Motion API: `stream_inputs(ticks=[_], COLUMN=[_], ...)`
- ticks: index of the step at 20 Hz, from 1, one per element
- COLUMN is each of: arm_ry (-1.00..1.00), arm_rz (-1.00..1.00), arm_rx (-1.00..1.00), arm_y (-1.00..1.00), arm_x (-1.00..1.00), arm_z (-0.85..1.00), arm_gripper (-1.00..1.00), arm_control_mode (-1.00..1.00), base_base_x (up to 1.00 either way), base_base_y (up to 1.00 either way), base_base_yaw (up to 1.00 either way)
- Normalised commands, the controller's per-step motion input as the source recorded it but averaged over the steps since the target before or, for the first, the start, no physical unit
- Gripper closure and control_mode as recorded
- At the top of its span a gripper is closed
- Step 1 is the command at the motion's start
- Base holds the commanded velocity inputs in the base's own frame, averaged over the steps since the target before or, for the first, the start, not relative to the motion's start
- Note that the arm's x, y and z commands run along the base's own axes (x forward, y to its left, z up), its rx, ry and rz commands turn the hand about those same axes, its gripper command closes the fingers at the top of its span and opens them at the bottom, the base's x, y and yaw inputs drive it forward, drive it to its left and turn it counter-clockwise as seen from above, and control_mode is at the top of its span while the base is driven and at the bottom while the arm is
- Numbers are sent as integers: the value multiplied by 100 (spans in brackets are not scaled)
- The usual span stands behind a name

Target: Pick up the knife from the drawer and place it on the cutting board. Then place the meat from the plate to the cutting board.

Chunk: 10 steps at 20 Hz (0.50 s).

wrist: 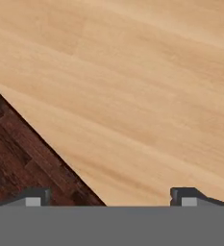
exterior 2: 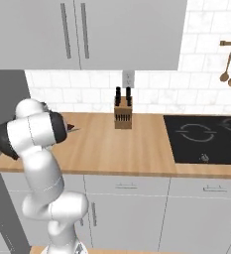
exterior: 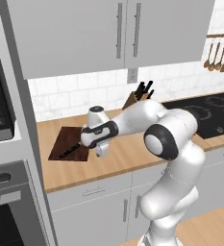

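The gripper (wrist: 108, 197) hangs with jaws apart over the cutting board (exterior: 65, 139); the knife (exterior: 69, 151) lies on it; a knife block (exterior 2: 122, 115) stands at two o'clock.

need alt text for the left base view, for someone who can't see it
A white robot arm reaches left over a wooden counter, its hand above a dark cutting board where a black-handled knife lies. A knife block stands by the tiled wall, a black cooktop sits to the right, and grey cabinets hang above.
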Motion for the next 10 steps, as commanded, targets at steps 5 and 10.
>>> stream_inputs(ticks=[5, 10], arm_ry=[-26, -12], arm_rz=[-12, -7], arm_rx=[14, 15], arm_y=[-51, -70], arm_x=[-53, -78], arm_z=[60, 98], arm_gripper=[-100, -100], arm_control_mode=[-100, -100], base_base_x=[0, 0], base_base_y=[0, 0], base_base_yaw=[0, 0])
